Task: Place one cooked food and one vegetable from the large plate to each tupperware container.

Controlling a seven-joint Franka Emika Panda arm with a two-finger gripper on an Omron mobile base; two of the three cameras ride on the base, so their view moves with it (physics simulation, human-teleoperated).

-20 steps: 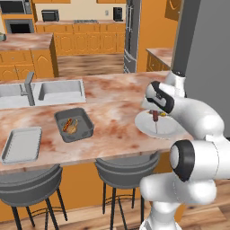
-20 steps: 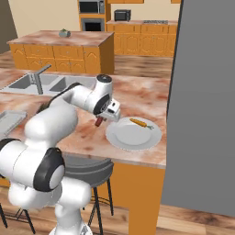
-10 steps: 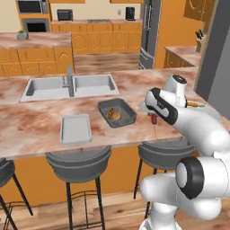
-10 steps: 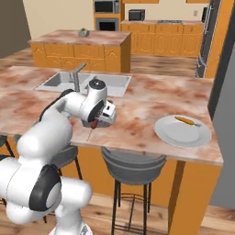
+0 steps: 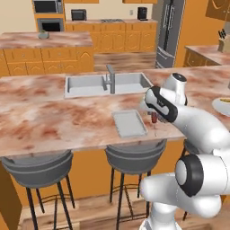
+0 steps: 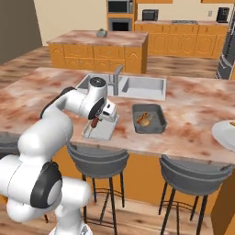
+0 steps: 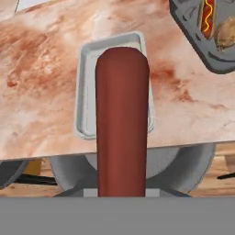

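The fingers [image 6: 95,122] are closed on a dark red sausage [image 7: 122,124], which hangs from them well above the table [image 5: 54,119]. In the hand view the sausage runs up the middle and covers the centre of the shallow light-grey tray [image 7: 87,92] below it; the tray's raised rim shows on both sides and at the top. The tray [image 5: 129,123] lies close to the table's near edge, with bare marbled surface to its left and only a narrow strip between its near rim and the drop to the stools [image 5: 134,157].

In the right base view the dark-grey tub [image 6: 148,118] sits just to the right of the tray [image 6: 102,129], apart from it, and holds a hot dog [image 7: 207,17] and a brownish piece of food beside it. The sink [image 6: 133,87] lies behind both containers, near the table's far side. The large plate [image 6: 226,134] rests well to the right of the tub, at the picture's edge, with open table between them.
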